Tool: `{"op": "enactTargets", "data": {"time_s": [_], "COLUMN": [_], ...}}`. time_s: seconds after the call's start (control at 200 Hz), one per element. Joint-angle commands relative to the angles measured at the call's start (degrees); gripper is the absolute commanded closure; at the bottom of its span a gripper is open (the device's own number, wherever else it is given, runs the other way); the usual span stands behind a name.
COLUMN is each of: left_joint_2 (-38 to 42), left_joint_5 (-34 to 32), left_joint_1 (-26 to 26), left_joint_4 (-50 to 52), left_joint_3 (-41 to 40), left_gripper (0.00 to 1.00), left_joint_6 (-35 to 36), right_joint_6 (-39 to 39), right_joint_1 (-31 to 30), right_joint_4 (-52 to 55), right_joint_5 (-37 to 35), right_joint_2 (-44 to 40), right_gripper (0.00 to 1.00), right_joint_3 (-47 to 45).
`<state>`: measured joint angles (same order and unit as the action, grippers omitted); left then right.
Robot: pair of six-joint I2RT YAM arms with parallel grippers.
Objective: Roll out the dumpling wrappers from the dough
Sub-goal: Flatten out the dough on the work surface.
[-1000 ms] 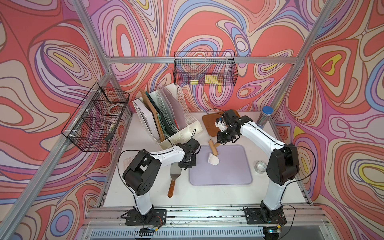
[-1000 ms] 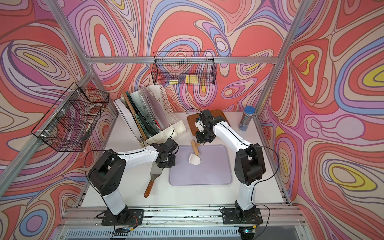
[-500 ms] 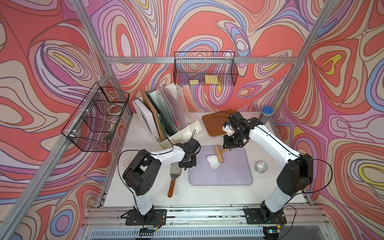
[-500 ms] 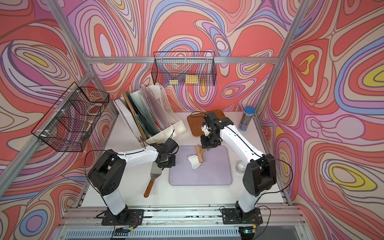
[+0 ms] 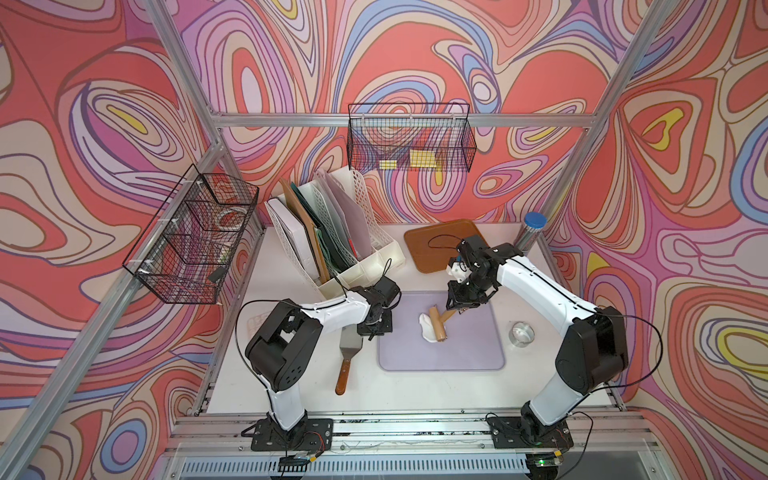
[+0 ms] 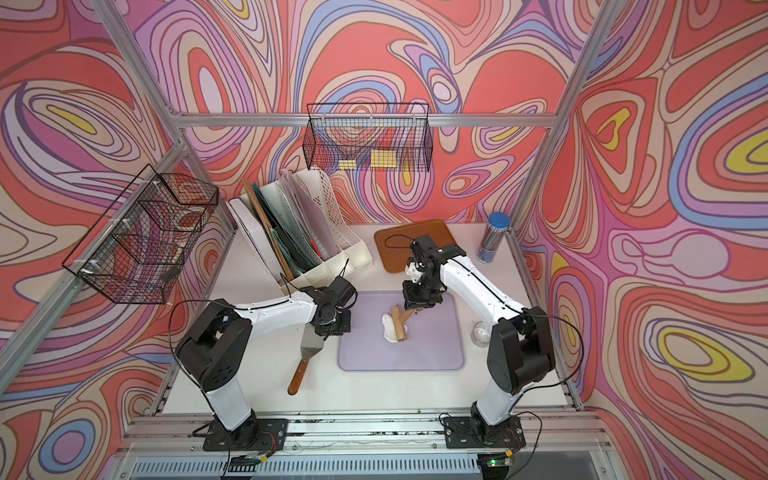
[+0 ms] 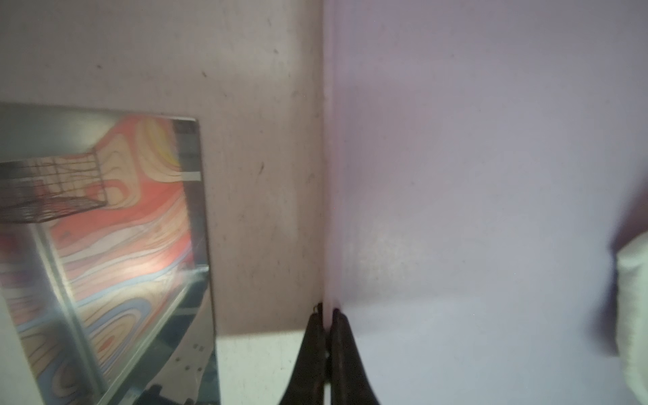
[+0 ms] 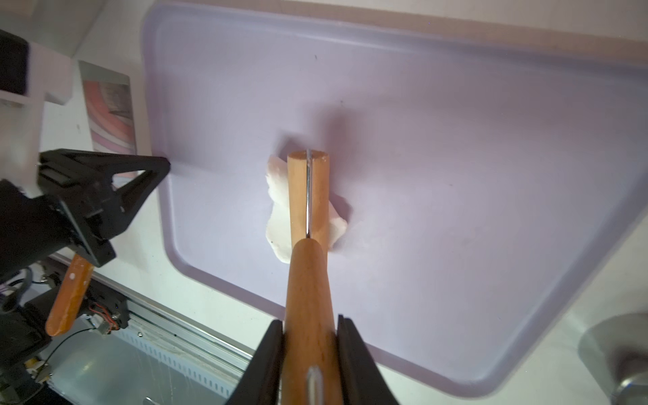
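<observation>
A ragged white dough (image 5: 424, 330) (image 8: 277, 200) lies on the purple mat (image 5: 457, 357) (image 8: 456, 157). The head of a wooden roller (image 5: 438, 327) (image 8: 308, 196) rests across the dough. My right gripper (image 5: 453, 311) (image 8: 310, 321) is shut on the roller's handle, just behind the dough. At the mat's left edge, my left gripper (image 5: 376, 330) (image 7: 326, 310) is shut on the mat's rim. No dumpling wrappers are in view.
A metal spatula (image 5: 349, 343) with a wooden handle lies left of the mat, beside my left gripper. A metal ring cutter (image 5: 522, 333) stands right of the mat. Behind are a brown tray (image 5: 436, 241), a white file rack (image 5: 332, 237) and a blue-capped tube (image 5: 532, 230).
My right arm has carried the roller from the mat's back edge forward and to the right, and its head now lies on the dough. The left arm has not moved.
</observation>
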<state>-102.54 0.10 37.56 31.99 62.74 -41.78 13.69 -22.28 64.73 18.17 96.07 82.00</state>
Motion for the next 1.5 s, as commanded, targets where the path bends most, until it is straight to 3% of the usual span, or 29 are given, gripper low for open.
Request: {"op": "enactTargets", "data": {"time_s": [0.0, 0.31, 0.476, 0.561, 0.826, 1.277, 1.387, 1.497], "left_joint_2": [-0.6, -0.6, -0.2, 0.1, 0.2, 0.9, 0.9, 0.8], "left_joint_5": [-0.1, 0.4, 0.0, -0.1, 0.1, -0.2, 0.1, 0.3], "left_joint_1": [-0.1, 0.0, 0.0, 0.0, 0.0, -0.4, -0.4, -0.4], "left_joint_4": [0.3, -0.1, -0.1, -0.4, -0.8, -1.3, -1.6, -1.7], "left_joint_3": [0.7, 0.4, -0.1, -0.6, -1.2, -2.5, -2.7, -2.7], "left_gripper": [1.0, 1.0, 1.0, 1.0, 1.0, 1.0, 1.0, 1.0], "left_joint_6": [0.2, 0.2, 0.1, 0.0, -0.3, -0.5, -0.5, -0.5], "right_joint_6": [1.8, 1.2, 0.6, 0.6, 3.4, 8.2, 8.5, 5.6], "right_joint_1": [-0.5, -0.4, -0.2, -0.3, -0.3, 0.4, 0.4, 0.5], "right_joint_4": [-4.8, -3.5, 3.4, 4.9, 6.4, 13.9, 14.7, 11.6], "right_joint_5": [5.7, -3.1, -14.2, -16.6, -24.0, -43.6, -45.0, -38.8], "right_joint_2": [-0.1, 0.6, 2.2, 3.1, 7.9, 13.3, 13.2, 10.1], "right_gripper": [1.0, 1.0, 1.0, 1.0, 1.0, 1.0, 1.0, 1.0], "right_joint_3": [-1.5, -2.9, -1.7, -2.8, -4.9, -3.8, -2.9, -1.6]}}
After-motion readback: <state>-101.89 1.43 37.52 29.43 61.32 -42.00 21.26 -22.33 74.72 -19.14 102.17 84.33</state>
